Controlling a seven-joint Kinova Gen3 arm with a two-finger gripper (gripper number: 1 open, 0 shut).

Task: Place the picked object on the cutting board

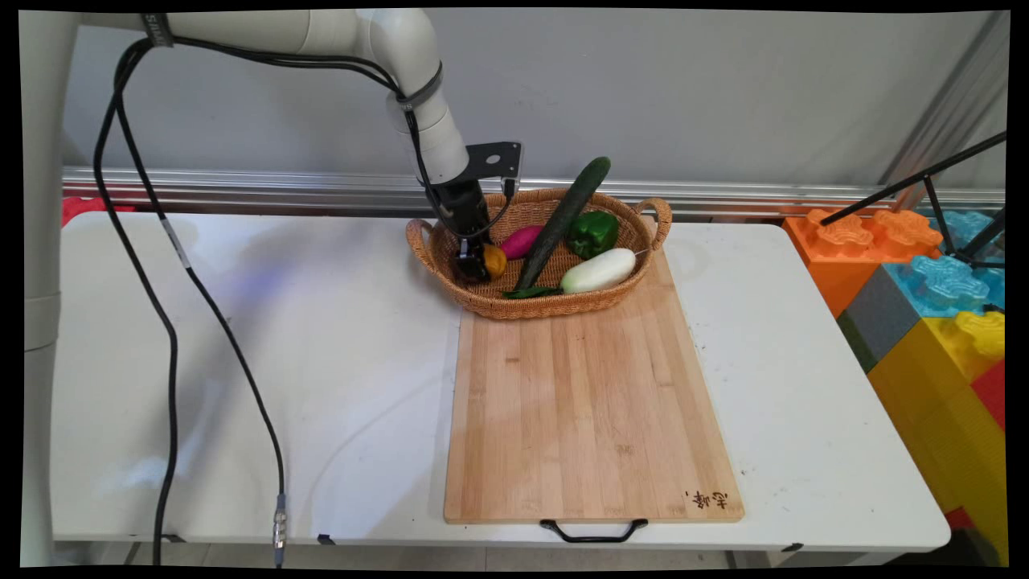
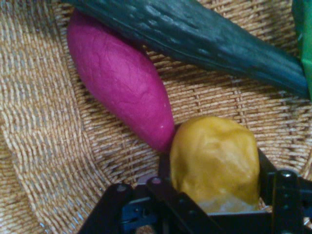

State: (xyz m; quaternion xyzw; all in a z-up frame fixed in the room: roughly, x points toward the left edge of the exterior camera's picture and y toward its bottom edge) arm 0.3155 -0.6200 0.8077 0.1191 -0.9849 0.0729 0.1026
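Currently your gripper (image 1: 474, 265) is clenched on the yellow potato (image 2: 214, 163) inside the wicker basket (image 1: 482, 301), its tip touching the purple sweet potato (image 2: 119, 80) beneath the leaning cucumber (image 1: 563, 219).

Colours and patterns, noted in turn. Black gripper (image 2: 214, 195) clamped round a mustard-yellow lump (image 2: 214, 163) (skin mottled, paler at its lower end). Magenta sweet potato (image 2: 119, 78), finely veined. Dark green cucumber (image 1: 563, 221), bumpy-skinned. Glossy green bell pepper (image 1: 593, 233). White radish (image 1: 599, 271). Tan woven basket (image 1: 555, 304), ribbed weave throughout. Pale bamboo cutting board (image 1: 591, 402), striped lengthwise, dark stamped characters at its near right corner, black handle at its near edge. White table (image 1: 321, 362). Orange, blue, yellow, grey and red big blocks (image 1: 932, 297) past the table's right edge.
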